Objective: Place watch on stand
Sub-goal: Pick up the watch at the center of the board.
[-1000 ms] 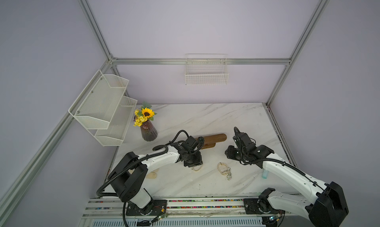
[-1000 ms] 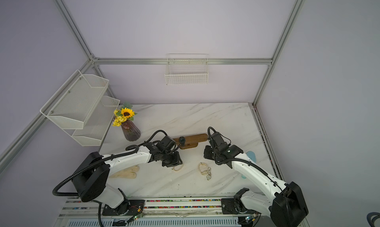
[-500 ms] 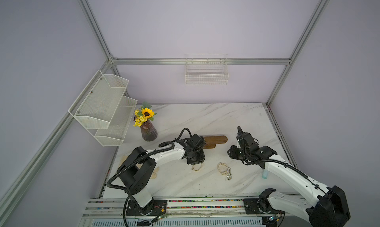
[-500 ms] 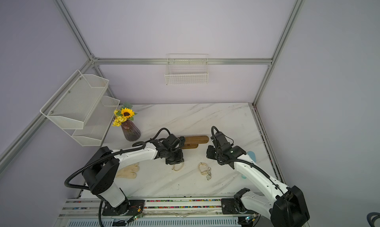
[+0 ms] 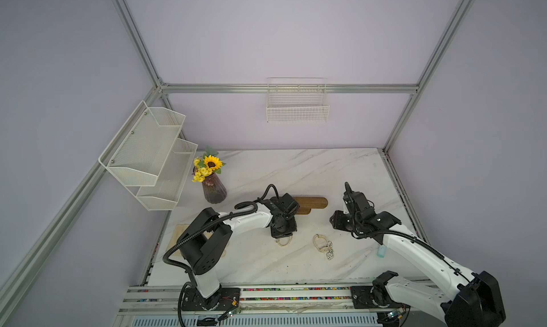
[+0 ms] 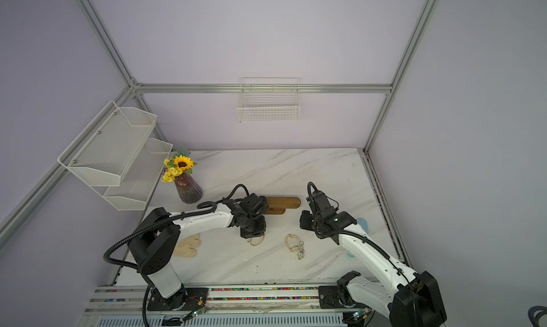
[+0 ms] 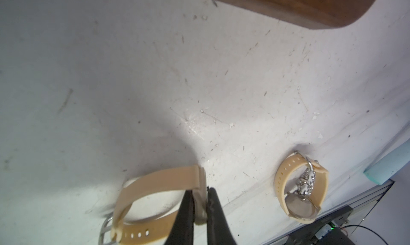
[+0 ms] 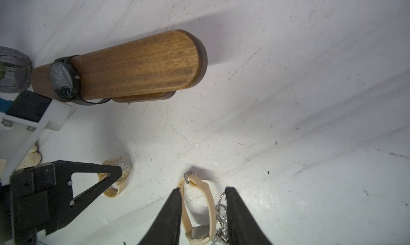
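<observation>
Counter [image 5: 296, 168]: one, marble-patterned, carrying everything.
Stand [image 5: 310, 202]: one, bare toward its rounded end.
Left end effector [image 7: 200, 189]: one, clamped shut on the beige watch [image 7: 155, 179], low just in front of the stand.
Right end effector [image 8: 203, 189]: one, jaws apart, holding nothing, off the stand's bare end.
Step, judged: lift straight up, keep the strap loop open, then slide it over the stand's bare end.
Watches: four. One black watch [image 8: 62, 79] was on the stand. The held beige watch, a second beige watch [image 7: 281, 177] and a silver chain watch [image 7: 306, 179] were in front of the stand.

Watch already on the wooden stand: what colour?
Black strap and case, dark dial: the round wristwatch on the brown wooden bar stand. Best in the right wrist view.
</observation>
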### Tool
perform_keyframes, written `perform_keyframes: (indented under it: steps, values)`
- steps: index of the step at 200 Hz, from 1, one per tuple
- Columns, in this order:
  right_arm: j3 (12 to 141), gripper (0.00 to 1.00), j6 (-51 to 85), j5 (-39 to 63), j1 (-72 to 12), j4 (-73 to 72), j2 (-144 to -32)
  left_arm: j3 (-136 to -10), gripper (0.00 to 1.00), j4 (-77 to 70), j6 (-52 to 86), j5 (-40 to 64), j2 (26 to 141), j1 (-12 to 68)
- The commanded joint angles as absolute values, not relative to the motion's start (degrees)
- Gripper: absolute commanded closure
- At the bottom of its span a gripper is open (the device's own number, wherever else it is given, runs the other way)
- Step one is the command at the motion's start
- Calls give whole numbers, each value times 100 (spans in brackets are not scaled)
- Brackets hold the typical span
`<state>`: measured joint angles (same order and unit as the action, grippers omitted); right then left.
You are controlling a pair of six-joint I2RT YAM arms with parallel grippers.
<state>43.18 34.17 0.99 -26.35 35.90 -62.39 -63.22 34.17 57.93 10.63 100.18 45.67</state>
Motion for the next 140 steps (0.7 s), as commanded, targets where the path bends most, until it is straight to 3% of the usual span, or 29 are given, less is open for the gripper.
perform_keyframes:
  steps: [1, 39, 62, 94, 140]
  values:
    - [4294, 63, 3373, 262, -2563, 3447, -6271, -6493, 95, 3533, 5684, 960, 9600, 4597]
    - [4545, 63, 3350, 428, -2432, 3464, -6302, -6101, 99, 3167, 4986, 1210, 8524, 4416]
    - [4701, 63, 3332, 511, -2359, 3468, -6350, -5549, 99, 2552, 4571, 1883, 7546, 3960]
    - [4892, 63, 3297, 596, -2295, 3455, -6455, -4948, 98, 2181, 4129, 2072, 6530, 3093]
    - [5157, 66, 3122, 694, -2190, 3377, -6742, -4348, 96, 710, 3789, 3438, 6428, 2271]
